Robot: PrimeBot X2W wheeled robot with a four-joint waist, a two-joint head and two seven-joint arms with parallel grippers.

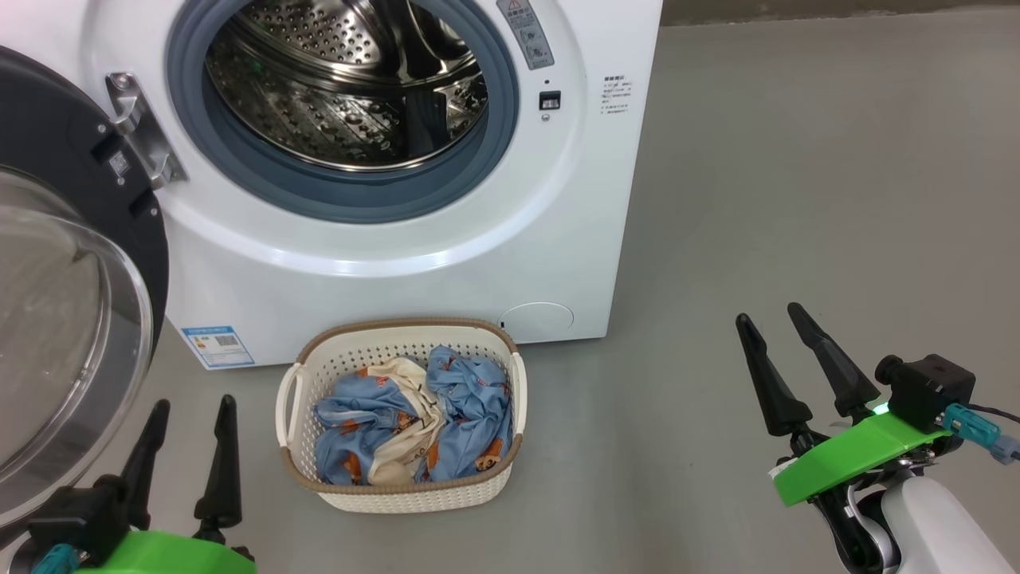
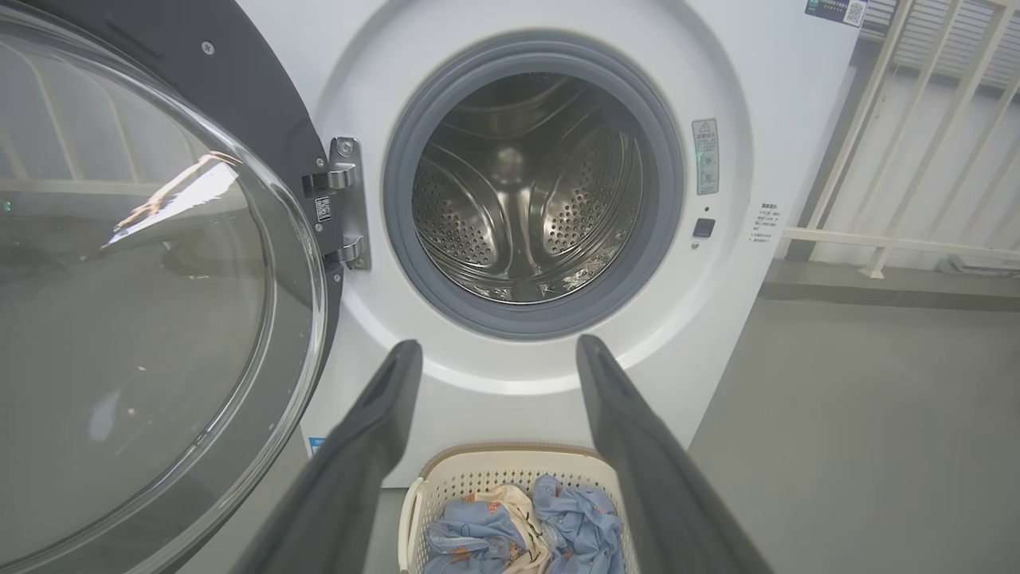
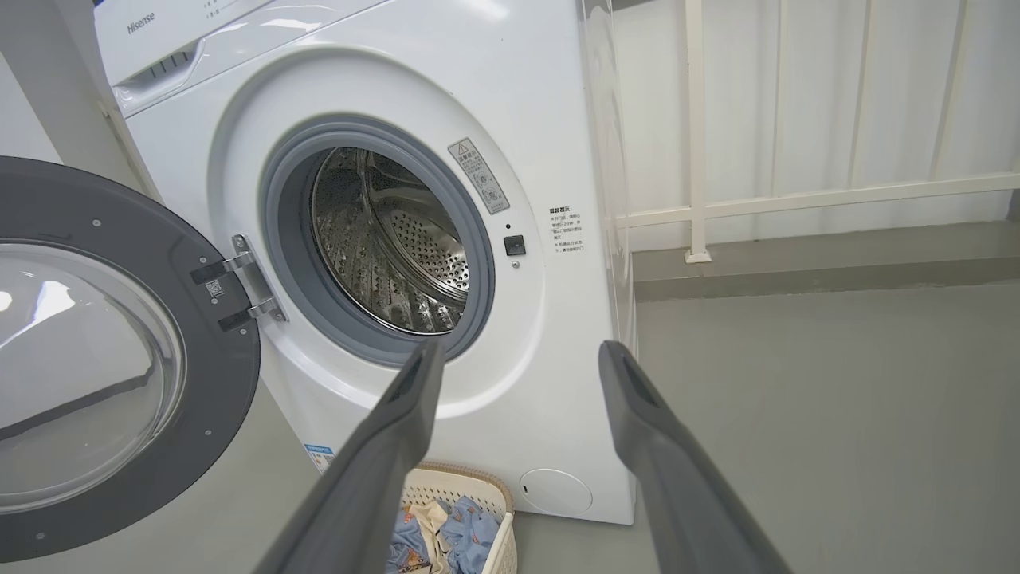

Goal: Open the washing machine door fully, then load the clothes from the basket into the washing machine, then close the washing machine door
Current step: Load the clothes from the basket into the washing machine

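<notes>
In your head view the big white boxy front-loading washing machine stands at 12 o'clock, its perforated steel drum ringed by the grey-blue rubber gasket. Its large round door, dark grey inner face and clear domed glass toward you, hangs wide open at 9 o'clock of the opening on a metal hinge. The small rectangular cream-white perforated basket with a brown woven-look rim sits on the grey floor at 6 o'clock of the opening, just in front of the washer. Light blue printed garments and a cream-white piece lie piled inside it. Your left gripper hovers at 8 o'clock of the basket, near the door glass, fingers spread and holding nothing. Your right gripper, at 3 o'clock and well apart, is likewise released and empty.
</notes>
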